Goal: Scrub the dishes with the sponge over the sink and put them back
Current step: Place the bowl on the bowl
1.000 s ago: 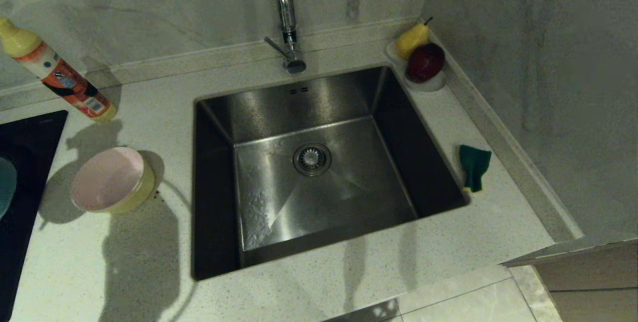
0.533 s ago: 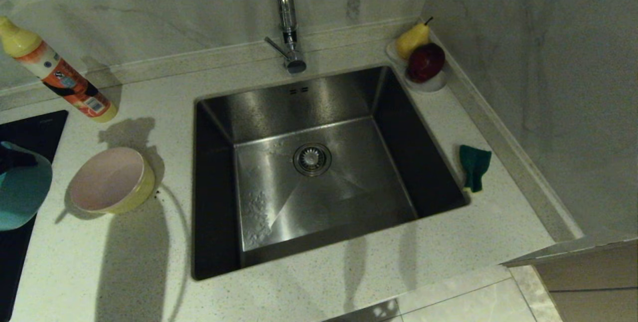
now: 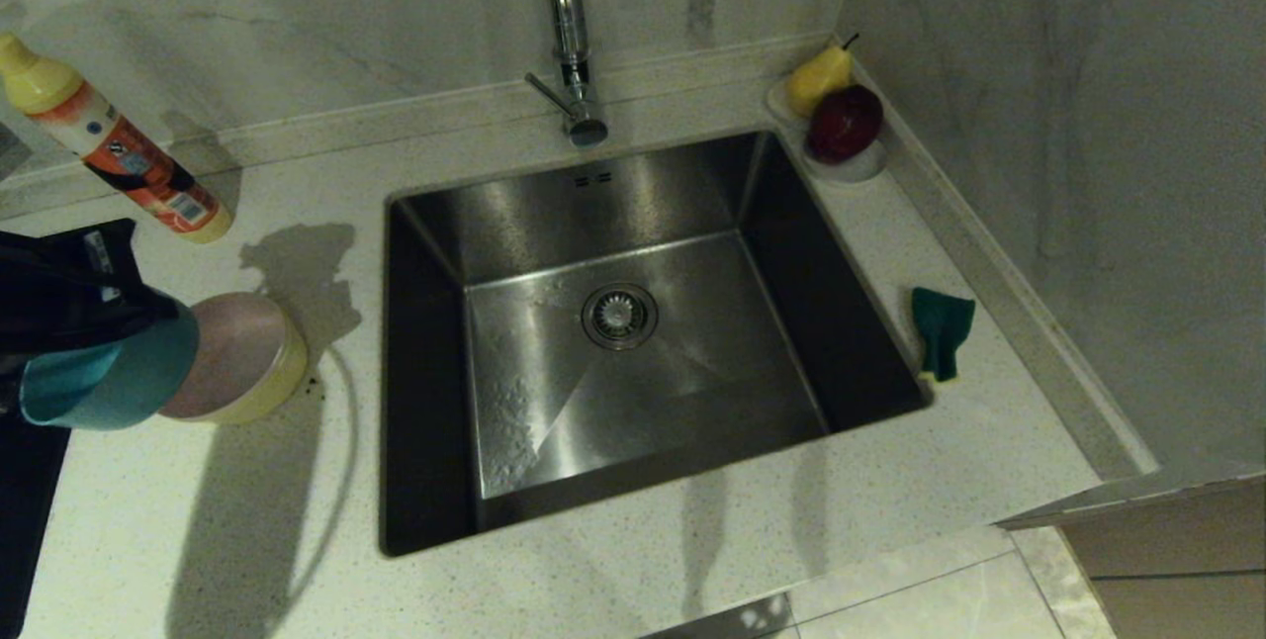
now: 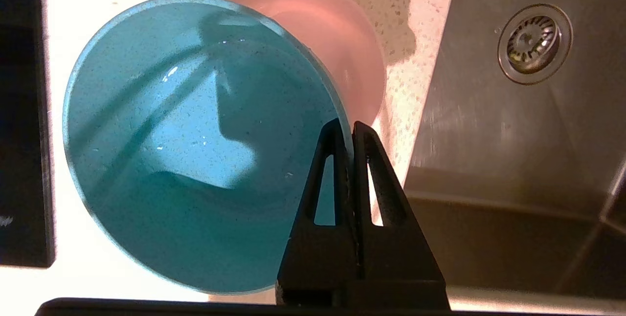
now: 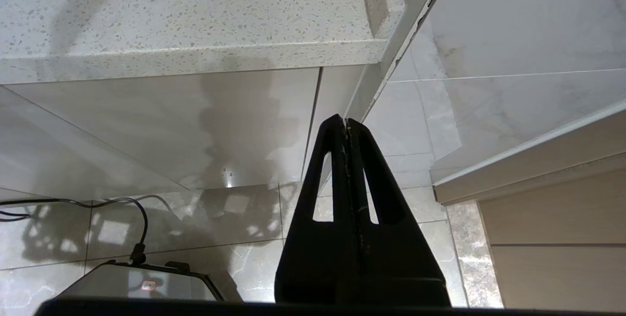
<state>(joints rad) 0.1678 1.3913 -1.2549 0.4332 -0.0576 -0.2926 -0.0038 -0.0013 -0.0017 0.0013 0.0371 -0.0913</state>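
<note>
Pinching the blue bowl's (image 4: pixel 195 145) rim, left jaws closed.

Speckled white countertop (image 3: pixel 692 560) meets marble-veined walls (image 3: pixel 1039 75); glossy pale floor tiles (image 5: pixel 234 218) below.

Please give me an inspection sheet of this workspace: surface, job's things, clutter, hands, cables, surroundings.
Surface: speckled pale counter.
Job's things: blue bowl gripped by its rim; bowl, pink inside and yellow outside, left of the sink; sponge right of it.
Clutter: bottle; dish with pear and apple.
Hands: left hand shut on the bowl's rim; right hand shut, parked below the counter.
Cables: black cable on the floor.
Surroundings: tap, marble wall.
</note>
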